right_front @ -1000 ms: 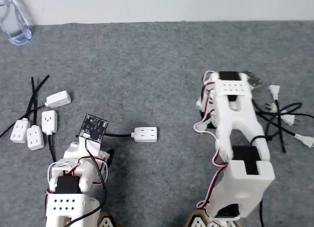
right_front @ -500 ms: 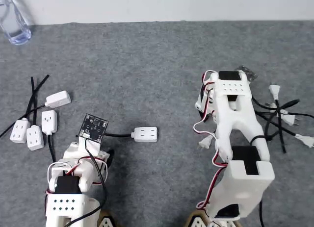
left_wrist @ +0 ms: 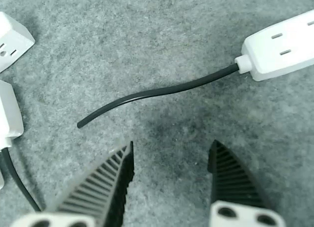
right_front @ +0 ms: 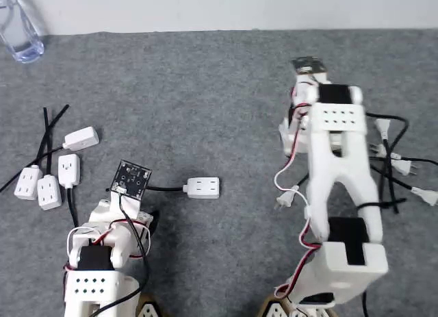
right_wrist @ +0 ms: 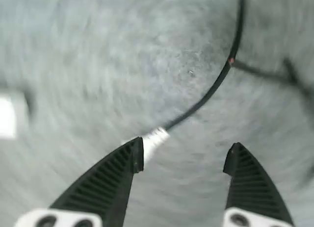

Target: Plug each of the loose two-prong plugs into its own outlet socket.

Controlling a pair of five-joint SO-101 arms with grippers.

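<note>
**Plugs loose beside the right arm, no socket filled**

Plugs (right_front: 404,168) lay in a tangle of black cords (right_front: 383,173) well to the right of the lone socket (right_front: 202,187), on the far side of the right arm (right_front: 339,166) from it. None was seated. The lone socket sat face up, and its short black lead (left_wrist: 162,92) ran toward the left arm and ended in a bare cut tip. Four more sockets (right_front: 48,192) were bunched well to the lone socket's left, each on its own lead.

The right gripper (right_wrist: 187,153) was released, jaws spread wide and holding nothing. It hung up-table and to the right of the lone socket. The white end of a cord (right_wrist: 156,136) lay below it, close to one jaw, too blurred to call a plug with certainty. The open jaws suggested it was placed to take hold of a plug rather than to carry one.

The left gripper (left_wrist: 171,153) was likewise released and empty, poised just beside the lone socket's lead. From there it could probably steady that socket while a plug was pressed in.

The table (right_front: 205,84) wore a grey, felt-like cover whose nap likely kept the light sockets from skating. A clear bottle (right_front: 17,33) stood well up and to the left of the lone socket, by the pale wall (right_front: 239,9).
</note>
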